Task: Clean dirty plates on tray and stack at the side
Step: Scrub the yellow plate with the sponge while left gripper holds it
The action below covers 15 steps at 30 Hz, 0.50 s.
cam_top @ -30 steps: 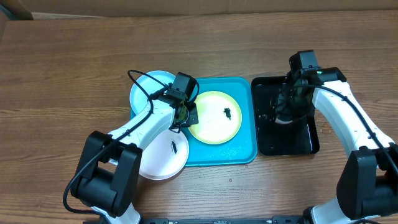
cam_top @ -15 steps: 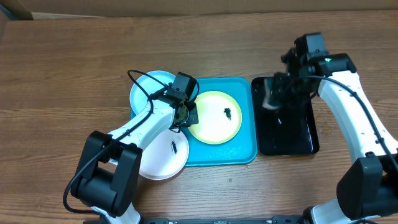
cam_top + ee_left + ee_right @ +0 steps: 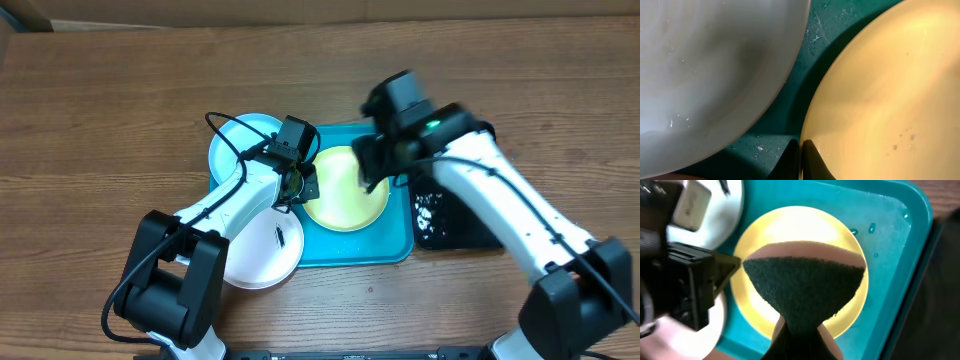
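I read left gripper clamped on rim of yellow plate; plate lies in tray. Right gripper pinching sponge, dark face up, just above that plate. Blue plate and white plate at tray's left edge.

Left arm reaches forward from its near-side base, elbow bent, wrist tipped down. My left gripper is pinched tight on the rim of the yellow-green plate. Right arm stretches across toward the middle, blurred from overhead; my right gripper points down, jaws clamped on a dark green sponge.
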### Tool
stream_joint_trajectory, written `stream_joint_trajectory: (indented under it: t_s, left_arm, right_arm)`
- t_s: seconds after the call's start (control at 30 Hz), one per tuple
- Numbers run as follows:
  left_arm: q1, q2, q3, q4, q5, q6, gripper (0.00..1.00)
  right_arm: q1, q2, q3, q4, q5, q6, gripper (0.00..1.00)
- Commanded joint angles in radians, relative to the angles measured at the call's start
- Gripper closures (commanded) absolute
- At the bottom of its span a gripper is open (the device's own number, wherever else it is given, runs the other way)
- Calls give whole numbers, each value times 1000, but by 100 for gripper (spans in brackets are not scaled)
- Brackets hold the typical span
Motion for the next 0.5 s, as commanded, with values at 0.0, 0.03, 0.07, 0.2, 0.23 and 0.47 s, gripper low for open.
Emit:
stream_joint_trajectory:
  t_s: [0.0,0.03,0.07,0.2,0.23,0.47]
  left_arm:
    - [-1,23,-2,2,8,5,96]
    - [-1,23,-2,2,8,6,96]
    - [-1,23,-2,1,8,6,96]
    - [-1,23,-2,-1,8,6,96]
    - [-1,23,-2,-1,8,6,96]
    - [-1,23,-2,-2,8,6,96]
  right_arm:
    - [45,40,24,14,205,34,96]
    - [55,53,24,15,219,37,96]
    - [64,67,24,18,225,37,96]
    - [72,116,24,38,233,37,96]
    - [72,124,24,42,236,37,96]
    - [69,179,23,48,284,37,96]
